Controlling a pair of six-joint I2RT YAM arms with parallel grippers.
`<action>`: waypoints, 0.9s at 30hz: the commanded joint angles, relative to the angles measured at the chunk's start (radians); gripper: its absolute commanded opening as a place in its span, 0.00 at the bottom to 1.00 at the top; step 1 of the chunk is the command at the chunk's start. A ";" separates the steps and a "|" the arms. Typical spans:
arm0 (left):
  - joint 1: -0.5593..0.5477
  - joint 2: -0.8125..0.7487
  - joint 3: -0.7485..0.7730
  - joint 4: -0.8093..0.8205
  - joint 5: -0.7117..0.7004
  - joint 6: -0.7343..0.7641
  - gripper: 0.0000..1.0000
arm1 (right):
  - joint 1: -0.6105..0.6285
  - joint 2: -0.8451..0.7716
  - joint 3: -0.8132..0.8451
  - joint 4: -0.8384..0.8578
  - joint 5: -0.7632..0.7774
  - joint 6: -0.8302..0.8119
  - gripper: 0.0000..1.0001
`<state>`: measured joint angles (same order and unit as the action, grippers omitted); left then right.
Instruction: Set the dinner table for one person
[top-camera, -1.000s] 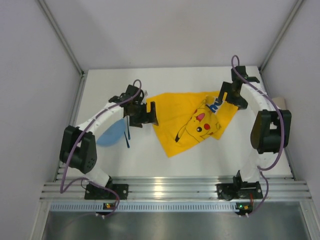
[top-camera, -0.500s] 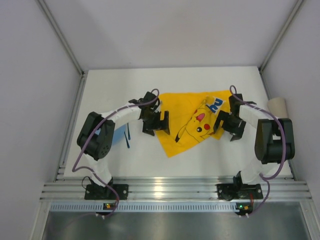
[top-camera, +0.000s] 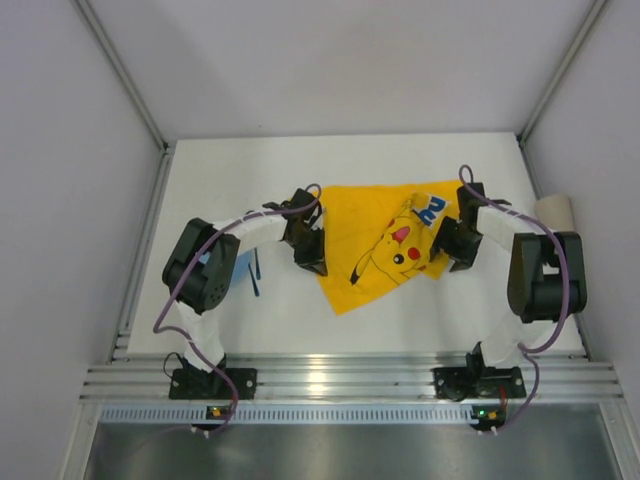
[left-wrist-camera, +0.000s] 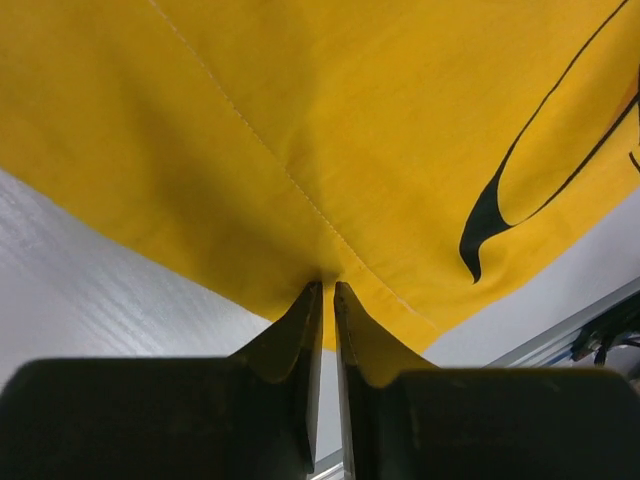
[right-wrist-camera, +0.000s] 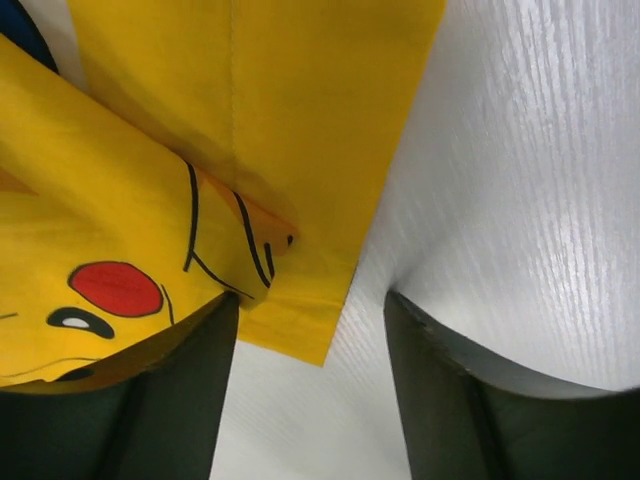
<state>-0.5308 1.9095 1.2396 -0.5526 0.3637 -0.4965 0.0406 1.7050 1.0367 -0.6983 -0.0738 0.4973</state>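
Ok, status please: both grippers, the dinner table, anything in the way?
Left gripper shut on yellow cloth edge. Right gripper open astride the other edge. Dinner table not yet set. No obstruction seen.

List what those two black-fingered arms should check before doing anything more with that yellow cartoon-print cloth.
1. Left gripper has the yellow Pikachu-print cloth mat: ok, fingers pinched on its puckered hem.
2. Right gripper has the mat: not ok, jaws open, straddling its edge, one finger over cloth and the other over bare table.
3. Mat lies flat: not ok, a fold laps over on its right side.
4. Mat sits square on the flat white tabletop: not ok, it lies askew.
5. Light-blue plate is off the mat: ok, it lies to the left, partly under the left arm.
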 joint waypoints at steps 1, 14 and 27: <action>0.002 0.016 0.004 0.026 0.031 0.006 0.14 | 0.004 0.065 -0.023 0.175 -0.047 0.018 0.59; 0.002 0.036 0.043 -0.016 0.032 0.042 0.00 | 0.024 0.035 -0.141 0.240 -0.070 0.066 0.27; 0.002 0.072 0.090 -0.064 0.030 0.081 0.00 | 0.027 -0.097 -0.217 0.194 -0.034 0.073 0.25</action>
<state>-0.5308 1.9671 1.2957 -0.5907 0.3912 -0.4416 0.0525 1.6127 0.8684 -0.4244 -0.1814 0.5919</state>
